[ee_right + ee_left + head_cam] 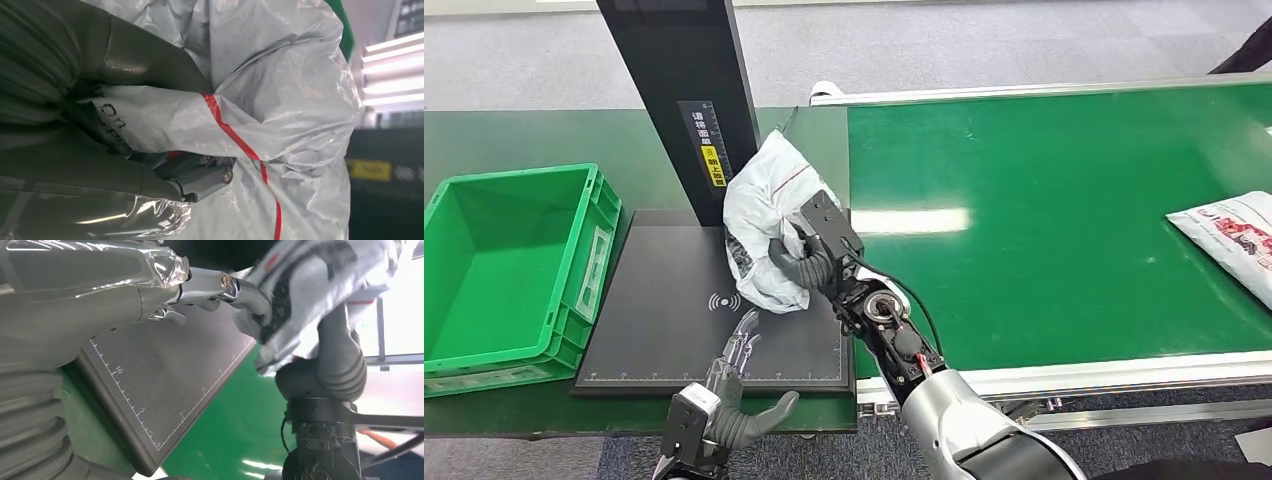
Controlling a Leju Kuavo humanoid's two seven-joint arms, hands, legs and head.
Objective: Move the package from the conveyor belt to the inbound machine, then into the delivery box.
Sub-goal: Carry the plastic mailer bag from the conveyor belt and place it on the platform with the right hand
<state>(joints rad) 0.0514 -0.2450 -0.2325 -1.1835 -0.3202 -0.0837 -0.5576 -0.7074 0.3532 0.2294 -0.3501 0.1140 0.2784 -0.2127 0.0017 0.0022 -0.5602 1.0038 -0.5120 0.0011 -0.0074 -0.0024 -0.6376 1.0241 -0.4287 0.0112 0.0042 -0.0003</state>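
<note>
Green tabletop [534, 135] carries a black scanner pad [674, 335], with the green crate [504, 270] at nine o'clock of it. The right hand [809, 262] grips the white plastic package [759, 215] over the pad. It looks soft, light and slippery (hold the bunched middle). The left hand [739, 395] is empty, fingers spread.
</note>
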